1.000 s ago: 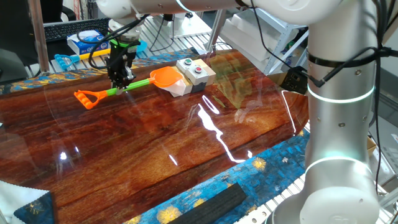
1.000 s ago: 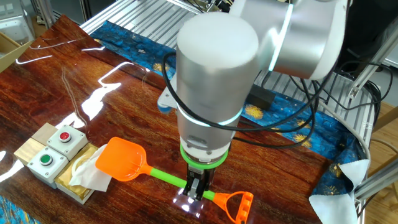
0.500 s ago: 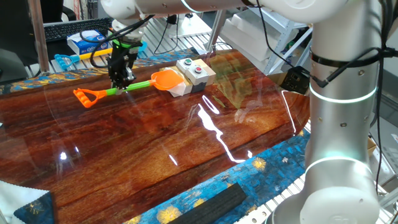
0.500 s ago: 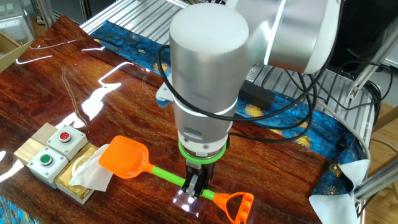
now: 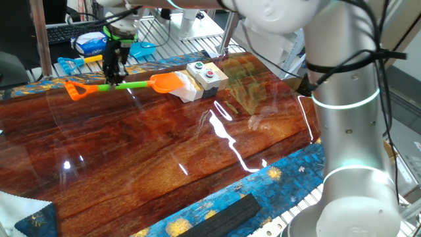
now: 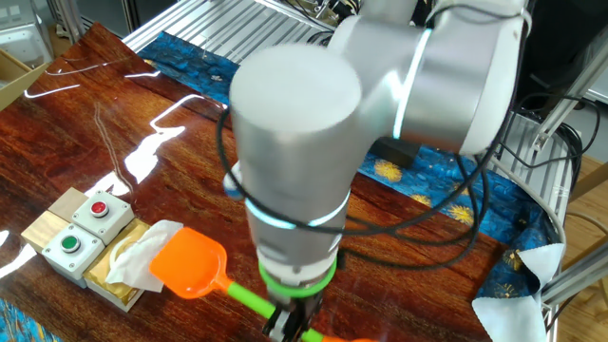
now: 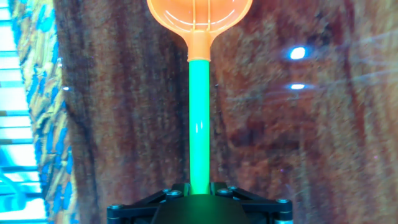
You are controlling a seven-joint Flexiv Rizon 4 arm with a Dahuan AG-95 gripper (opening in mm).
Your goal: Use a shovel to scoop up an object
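The shovel has an orange blade [image 5: 164, 81], a green shaft [image 5: 128, 85] and an orange D-handle [image 5: 74, 89]. My gripper [image 5: 112, 80] is shut on the green shaft and holds the shovel level, well above the table. In the other fixed view the blade [image 6: 190, 266] touches the white crumpled object [image 6: 142, 258], which lies on a tan part beside the button box. In one fixed view the object [image 5: 187, 90] sits just right of the blade. In the hand view the shaft [image 7: 199, 118] runs up from my gripper [image 7: 199, 190] to the blade [image 7: 199, 15].
A beige box with a red and a green button [image 5: 205, 74] stands right behind the object; it also shows in the other fixed view [image 6: 81, 228]. A blue patterned cloth [image 5: 217, 210] edges the wooden table [image 5: 197, 151]. Metal racks and a blue box [image 5: 92, 41] lie beyond the far edge.
My gripper has carried the shovel away from the button box, toward the table's far edge. The blade has drawn back a little, now only at the object's edge.
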